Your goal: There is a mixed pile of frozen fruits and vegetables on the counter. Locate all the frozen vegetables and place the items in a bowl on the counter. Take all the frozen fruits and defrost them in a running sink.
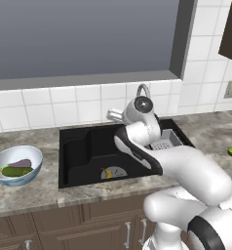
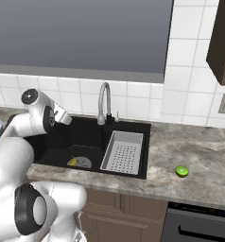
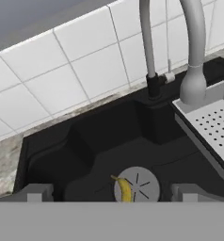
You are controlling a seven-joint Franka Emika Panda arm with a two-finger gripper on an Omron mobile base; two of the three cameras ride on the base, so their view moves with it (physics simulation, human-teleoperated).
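While my gripper (image 3: 112, 193) hangs wide and empty over the sink (image 1: 79, 146), above the banana (image 3: 125, 189) on the drain, the lime (image 2: 182, 171) waits on the counter (image 2: 199, 156), well off toward its right end.

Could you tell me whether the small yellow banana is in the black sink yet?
In: the small yellow banana lies on the round drain of the black sink.
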